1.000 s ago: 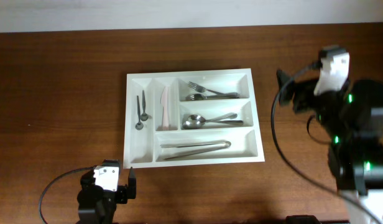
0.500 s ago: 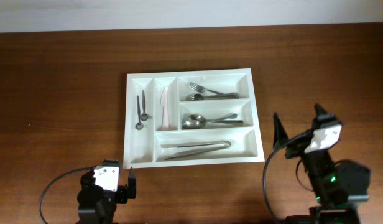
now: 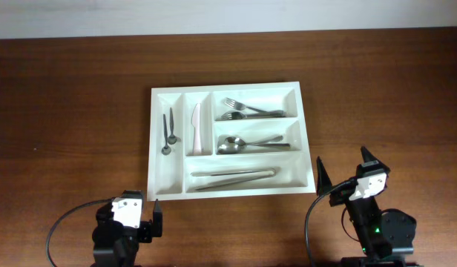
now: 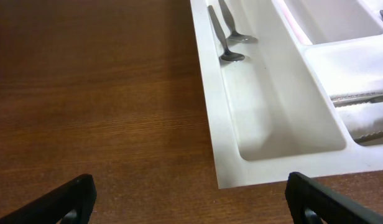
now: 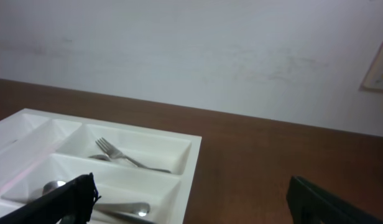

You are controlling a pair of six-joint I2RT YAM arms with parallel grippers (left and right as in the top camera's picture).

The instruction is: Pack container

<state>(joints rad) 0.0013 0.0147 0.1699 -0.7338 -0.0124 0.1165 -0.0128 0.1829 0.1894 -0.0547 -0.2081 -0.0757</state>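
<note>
We see the white container [image 3: 168,174] lying in the middle of the brown table [image 3: 65,111], with cutlery in its compartments. The left gripper [image 3: 129,205] stands just at its near-left corner and the right gripper [image 3: 341,157] beside its near-right corner. Both have the fingers spread wide and hold nothing. A sign [image 5: 379,65] on the far wall is cut off; we cannot read it.

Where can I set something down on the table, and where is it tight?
Free: bare table left of the container, the strip behind it, and the wood to its right. Tight: the near edge, where the left gripper and right gripper sit by its front corners.
</note>
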